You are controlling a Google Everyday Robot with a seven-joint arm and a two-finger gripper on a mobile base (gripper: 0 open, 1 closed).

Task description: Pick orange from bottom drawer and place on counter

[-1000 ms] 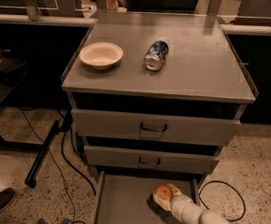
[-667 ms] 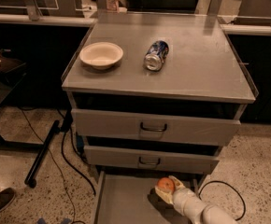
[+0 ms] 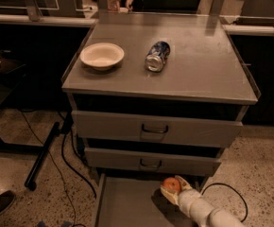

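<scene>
White arm (image 3: 207, 213) low over bottom drawer (image 3: 127, 206), pincer (image 3: 174, 188) tight around the orange (image 3: 171, 184).

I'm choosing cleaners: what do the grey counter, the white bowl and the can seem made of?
The broad flat grey counter looks like brushed metal: dull sheen, thin raised rim. The shallow white bowl looks matte, perhaps plastic or paper. The blue-silver can looks like thin shiny metal. The pale gripper is over the grey bottom drawer, shut on the small orange fruit.
</scene>
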